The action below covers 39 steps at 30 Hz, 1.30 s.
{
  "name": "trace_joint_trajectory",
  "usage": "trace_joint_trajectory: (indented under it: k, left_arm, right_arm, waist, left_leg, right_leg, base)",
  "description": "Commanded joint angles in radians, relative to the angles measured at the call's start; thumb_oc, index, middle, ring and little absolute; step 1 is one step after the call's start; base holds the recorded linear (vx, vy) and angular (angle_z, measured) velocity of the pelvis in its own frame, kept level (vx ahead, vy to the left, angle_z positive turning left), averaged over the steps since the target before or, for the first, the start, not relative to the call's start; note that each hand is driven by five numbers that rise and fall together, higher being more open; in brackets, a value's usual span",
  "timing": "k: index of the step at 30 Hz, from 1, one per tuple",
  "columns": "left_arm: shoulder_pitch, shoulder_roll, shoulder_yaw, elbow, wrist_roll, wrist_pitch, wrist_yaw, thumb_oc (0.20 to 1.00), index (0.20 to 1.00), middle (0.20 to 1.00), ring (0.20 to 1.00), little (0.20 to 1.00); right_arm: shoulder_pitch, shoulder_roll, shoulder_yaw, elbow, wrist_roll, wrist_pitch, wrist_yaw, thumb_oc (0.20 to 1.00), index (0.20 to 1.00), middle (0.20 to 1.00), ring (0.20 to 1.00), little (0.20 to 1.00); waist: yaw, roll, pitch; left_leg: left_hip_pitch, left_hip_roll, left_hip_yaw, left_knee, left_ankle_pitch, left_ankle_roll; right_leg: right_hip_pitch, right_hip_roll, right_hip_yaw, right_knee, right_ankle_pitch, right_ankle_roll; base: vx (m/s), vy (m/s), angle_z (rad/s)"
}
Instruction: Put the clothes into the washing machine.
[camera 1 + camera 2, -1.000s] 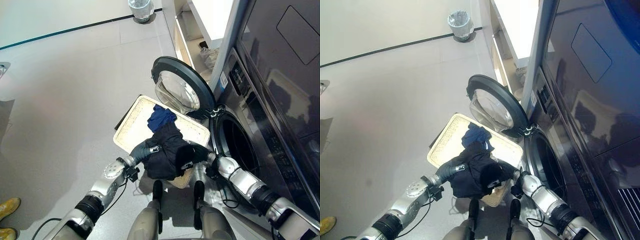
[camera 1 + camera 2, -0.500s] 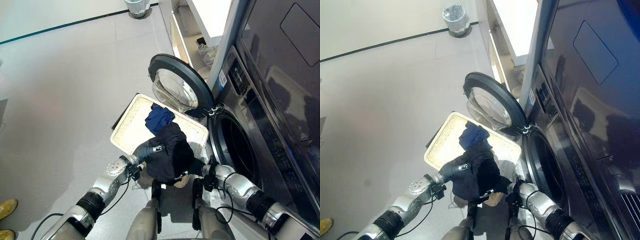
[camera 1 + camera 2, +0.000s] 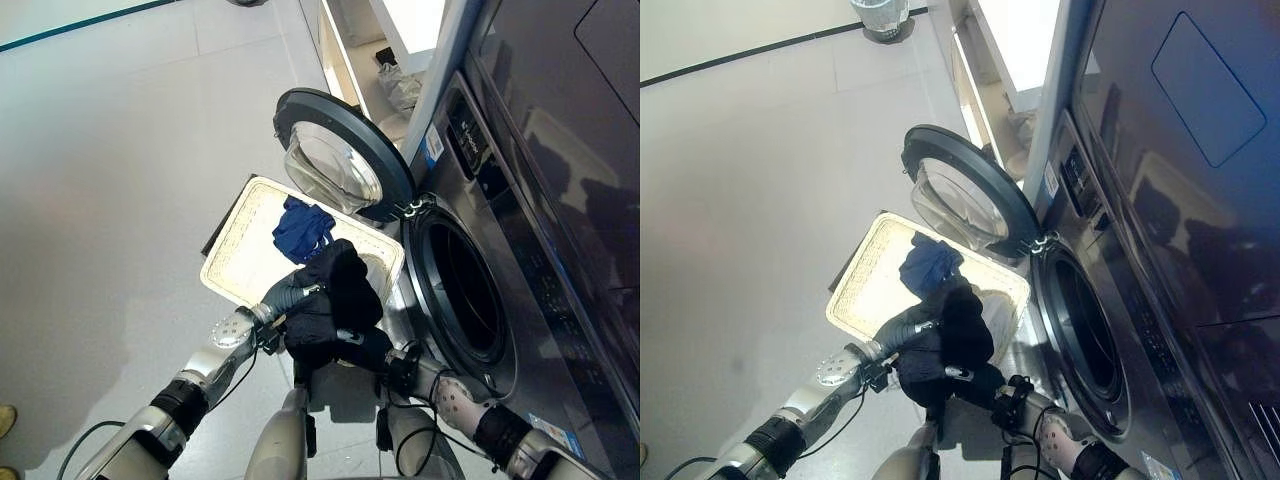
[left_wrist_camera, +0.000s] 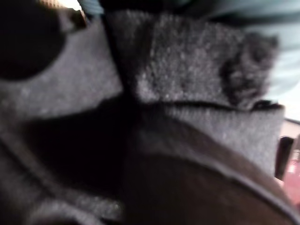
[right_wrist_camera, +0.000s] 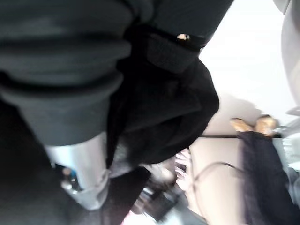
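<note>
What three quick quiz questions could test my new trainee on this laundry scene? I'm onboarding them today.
1. True or false: the washing machine door is open.
2. Which garment lies in the basket: A) blue garment, B) a red towel?
3. What do the left hand and right hand carry between them?

Key: 1 true. 2 A. 3 the dark garment, lifted above the basket's corner, beside the drum opening.

The dark garment [image 3: 335, 300] is covering the fingers of the left hand [image 3: 283, 295], so its grip is not showing. The same cloth is leaving the back and thumb of the right hand [image 3: 375, 350] in view just beside it. In the left wrist view, grey knit [image 4: 197, 79] is blurring against the lens. Beyond the hands, the frame edge is cropping the washing machine [image 3: 540, 200].
</note>
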Motion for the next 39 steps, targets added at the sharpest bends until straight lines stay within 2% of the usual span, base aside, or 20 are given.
trace_joint_trajectory:
  k: [1,5,6,7,8,9,18,19,20,23,24,25,26,29,30,31,36,37,38,39]
  left_arm:
    - [0.005,-0.020,-0.025,-0.082,0.046,-0.070,0.012,0.200,0.200,0.200,0.200,0.200]
    - [0.013,-0.017,-0.032,-0.090,0.066,-0.074,0.007,0.200,0.200,0.200,0.200,0.200]
    - [0.016,-0.015,-0.038,-0.098,0.078,-0.066,-0.011,0.200,0.200,0.200,0.200,0.200]
    - [0.015,-0.014,-0.045,-0.100,0.083,-0.063,-0.018,0.200,0.200,0.200,0.200,0.200]
    - [0.015,-0.013,-0.049,-0.100,0.088,-0.061,-0.023,0.200,0.200,0.200,0.200,0.200]
    - [0.015,-0.009,-0.055,-0.107,0.093,-0.052,-0.035,0.200,0.200,0.200,0.200,0.200]
    - [0.007,0.007,-0.094,-0.137,0.091,0.000,-0.059,0.200,0.200,0.200,0.200,0.200]
    - [0.006,0.008,-0.095,-0.136,0.095,0.011,-0.045,0.799,0.799,0.799,0.799,0.799]
    - [0.006,0.008,-0.094,-0.134,0.104,0.024,-0.018,1.000,1.000,1.000,1.000,1.000]
    - [0.005,0.006,-0.089,-0.122,0.118,0.048,0.039,1.000,1.000,1.000,1.000,1.000]
    - [0.008,0.000,-0.077,-0.094,0.133,0.062,0.149,1.000,1.000,1.000,1.000,1.000]
    - [0.009,-0.004,-0.062,-0.072,0.141,0.086,0.217,1.000,1.000,1.000,1.000,1.000]
    - [0.009,-0.005,-0.060,-0.069,0.144,0.093,0.234,1.000,1.000,1.000,1.000,1.000]
    - [0.017,-0.023,-0.031,-0.013,0.182,0.090,0.414,1.000,1.000,1.000,1.000,1.000]
    - [0.020,-0.036,0.006,0.023,0.193,0.090,0.565,1.000,1.000,1.000,1.000,1.000]
    - [0.022,-0.041,0.025,0.044,0.193,0.090,0.617,1.000,1.000,1.000,1.000,1.000]
    - [0.030,-0.082,0.116,0.163,0.175,0.049,0.769,1.000,1.000,1.000,1.000,1.000]
    - [0.030,-0.082,0.116,0.163,0.175,0.049,0.769,1.000,1.000,1.000,1.000,1.000]
    - [0.032,-0.099,0.138,0.199,0.163,0.032,0.782,1.000,1.000,1.000,1.000,1.000]
    - [0.032,-0.129,0.175,0.257,0.123,0.012,0.798,1.000,1.000,1.000,1.000,1.000]
  right_arm:
    - [-0.016,0.056,-0.001,-0.132,0.069,-0.107,-0.028,1.000,1.000,1.000,1.000,1.000]
    - [-0.009,0.060,-0.010,-0.140,0.062,-0.128,-0.056,1.000,1.000,1.000,1.000,1.000]
    - [-0.007,0.059,-0.013,-0.142,0.058,-0.149,-0.071,0.784,0.784,0.784,0.784,0.784]
    - [-0.007,0.059,-0.013,-0.139,0.063,-0.155,-0.073,0.523,0.523,0.523,0.523,0.523]
    - [-0.008,0.060,-0.014,-0.137,0.063,-0.159,-0.076,0.385,0.385,0.385,0.385,0.385]
    - [-0.008,0.060,-0.016,-0.133,0.065,-0.168,-0.076,0.200,0.200,0.200,0.200,0.200]
    - [-0.011,0.058,-0.017,-0.130,0.068,-0.209,-0.118,0.200,0.200,0.200,0.200,0.200]
    - [-0.010,0.058,-0.018,-0.126,0.070,-0.198,-0.118,0.200,0.200,0.200,0.200,0.200]
    - [-0.011,0.058,-0.017,-0.118,0.061,-0.188,-0.118,0.200,0.200,0.200,0.200,0.200]
    - [-0.011,0.059,-0.014,-0.109,0.053,-0.184,-0.113,0.200,0.200,0.200,0.200,0.200]
    - [-0.019,0.060,-0.015,-0.097,0.056,-0.184,-0.105,0.200,0.200,0.200,0.200,0.200]
    - [-0.019,0.063,-0.018,-0.089,0.067,-0.186,-0.105,0.200,0.200,0.200,0.200,0.200]
    - [-0.019,0.063,-0.019,-0.087,0.069,-0.186,-0.106,0.200,0.200,0.200,0.200,0.200]
    - [-0.024,0.070,-0.038,-0.061,0.091,-0.195,-0.118,0.200,0.200,0.200,0.200,0.200]
    - [-0.031,0.077,-0.060,-0.032,0.099,-0.214,-0.141,0.200,0.200,0.200,0.200,0.200]
    - [-0.034,0.078,-0.073,-0.016,0.109,-0.218,-0.148,0.200,0.200,0.200,0.200,0.200]
    - [-0.056,0.073,-0.152,0.082,0.232,-0.257,-0.172,0.200,0.200,0.200,0.200,0.200]
    - [-0.056,0.073,-0.152,0.082,0.232,-0.257,-0.172,0.200,0.200,0.200,0.200,0.200]
    - [-0.062,0.075,-0.180,0.117,0.268,-0.261,-0.164,0.200,0.200,0.200,0.200,0.200]
    - [-0.083,0.079,-0.245,0.199,0.366,-0.278,-0.150,0.200,0.200,0.200,0.200,0.200]
  waist:
    - [-0.020,-0.023,-0.002]
    - [-0.023,-0.018,0.000]
    - [-0.024,-0.015,0.001]
    - [-0.024,-0.014,0.002]
    - [-0.024,-0.013,0.002]
    - [-0.024,-0.012,0.002]
    - [-0.026,-0.007,0.016]
    - [-0.026,-0.006,0.019]
    - [-0.025,-0.006,0.020]
    - [-0.022,-0.006,0.023]
    - [-0.020,-0.007,0.026]
    - [-0.017,-0.007,0.026]
    - [-0.017,-0.007,0.026]
    - [-0.014,-0.008,0.027]
    - [-0.012,-0.005,0.032]
    - [-0.012,-0.003,0.034]
    - [-0.011,0.012,0.047]
    - [-0.011,0.012,0.047]
    - [-0.012,0.019,0.050]
    - [-0.014,0.038,0.054]
  left_leg:
    - [-0.009,-0.110,0.017,0.020,-0.045,0.037]
    - [-0.007,-0.112,0.019,0.018,-0.046,0.040]
    - [-0.005,-0.114,0.021,0.017,-0.048,0.043]
    - [-0.004,-0.114,0.023,0.018,-0.048,0.043]
    - [-0.003,-0.114,0.023,0.018,-0.049,0.044]
    - [-0.002,-0.115,0.025,0.018,-0.050,0.045]
    - [-0.002,-0.119,0.028,0.016,-0.054,0.054]
    - [-0.003,-0.119,0.028,0.016,-0.055,0.055]
    - [-0.005,-0.119,0.026,0.017,-0.055,0.056]
    - [-0.009,-0.121,0.020,0.020,-0.053,0.058]
    - [-0.014,-0.122,0.014,0.023,-0.052,0.060]
    - [-0.018,-0.123,0.009,0.026,-0.051,0.061]
    - [-0.019,-0.123,0.008,0.027,-0.051,0.061]
    - [-0.032,-0.125,0.001,0.038,-0.050,0.062]
    - [-0.041,-0.127,-0.003,0.041,-0.047,0.062]
    - [-0.043,-0.127,-0.005,0.041,-0.046,0.061]
    - [-0.061,-0.125,-0.010,0.046,-0.039,0.056]
    - [-0.061,-0.125,-0.010,0.046,-0.039,0.056]
    - [-0.065,-0.124,-0.012,0.048,-0.037,0.054]
    - [-0.075,-0.123,-0.011,0.051,-0.035,0.051]
  right_leg:
    - [0.004,-0.002,-0.037,0.035,-0.055,0.045]
    - [0.002,-0.004,-0.034,0.036,-0.054,0.046]
    - [0.003,-0.006,-0.033,0.038,-0.054,0.046]
    - [0.003,-0.007,-0.033,0.039,-0.054,0.046]
    - [0.003,-0.007,-0.033,0.040,-0.054,0.046]
    - [0.003,-0.008,-0.033,0.041,-0.055,0.046]
    - [-0.004,-0.007,-0.027,0.053,-0.059,0.048]
    - [-0.005,-0.008,-0.028,0.057,-0.061,0.049]
    - [-0.008,-0.008,-0.027,0.061,-0.062,0.049]
    - [-0.012,-0.006,-0.023,0.069,-0.065,0.047]
    - [-0.018,-0.005,-0.020,0.077,-0.068,0.046]
    - [-0.022,-0.004,-0.018,0.082,-0.071,0.045]
    - [-0.023,-0.004,-0.018,0.083,-0.071,0.045]
    - [-0.036,-0.005,-0.016,0.096,-0.075,0.043]
    - [-0.045,-0.006,-0.018,0.105,-0.078,0.040]
    - [-0.048,-0.006,-0.018,0.109,-0.080,0.040]
    - [-0.073,-0.010,-0.022,0.148,-0.097,0.033]
    - [-0.073,-0.010,-0.022,0.148,-0.097,0.033]
    - [-0.078,-0.011,-0.024,0.160,-0.104,0.031]
    - [-0.095,-0.012,-0.026,0.185,-0.116,0.028]
  base:
    - [0.02,0.067,-0.14]
    - [0.03,0.057,-0.11]
    - [0.05,0.063,-0.02]
    - [0.06,0.073,-0.02]
    - [0.04,0.047,0.00]
    - [0.05,0.054,0.00]
    - [0.01,0.017,0.00]
    - [0.00,0.000,0.00]
    - [0.00,0.000,0.00]
    - [0.01,-0.016,0.01]
    - [0.02,-0.070,0.04]
    - [0.02,-0.073,0.05]
    - [0.01,-0.066,0.07]
    - [0.01,-0.063,0.08]
    - [0.02,-0.076,0.09]
    - [0.02,-0.067,0.10]
    - [0.01,-0.049,0.02]
    - [0.02,-0.043,0.01]
    - [0.04,-0.052,0.00]
    - [0.07,-0.080,0.01]
